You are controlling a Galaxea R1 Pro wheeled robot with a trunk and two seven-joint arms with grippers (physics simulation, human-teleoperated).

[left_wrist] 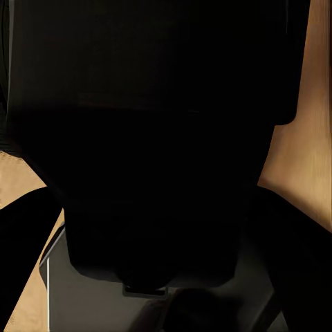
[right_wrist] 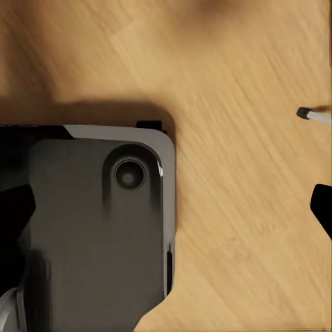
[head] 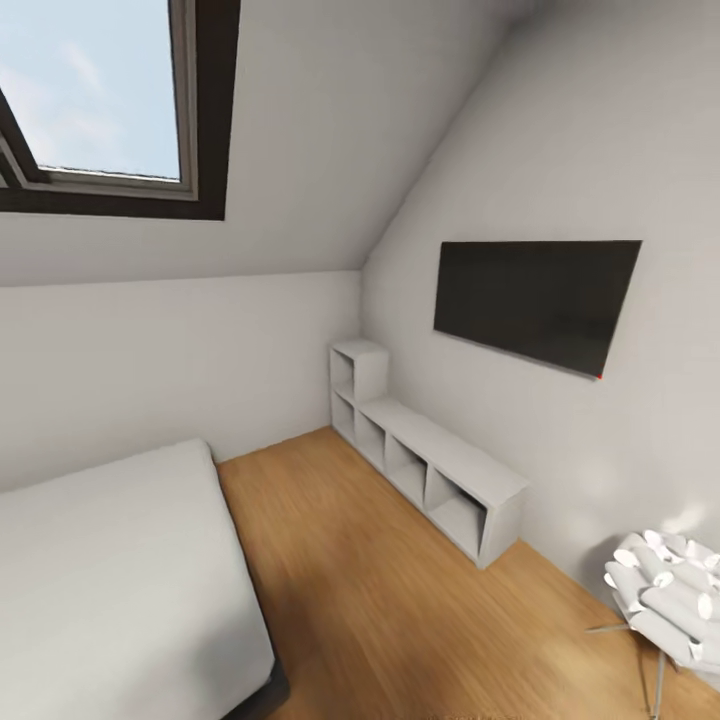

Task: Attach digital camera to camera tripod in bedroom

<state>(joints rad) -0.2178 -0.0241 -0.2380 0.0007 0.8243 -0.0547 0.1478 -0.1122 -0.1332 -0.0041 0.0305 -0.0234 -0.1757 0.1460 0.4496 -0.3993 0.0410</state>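
The robot faced a white cube shelf [head: 430,460] and grey bed [head: 110,580] in the bedroom; camera and tripod unseen, gripper states unclear, risking a collision with the furniture.

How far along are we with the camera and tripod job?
Done: the robot is in the bedroom, with the bed, cube shelf, wall screen and wood floor ahead. In hand: it looks like transit or searching; the right wrist view looks down on the robot's grey base over the floor. Left: finding the camera and tripod, picking up the camera, and attaching it.
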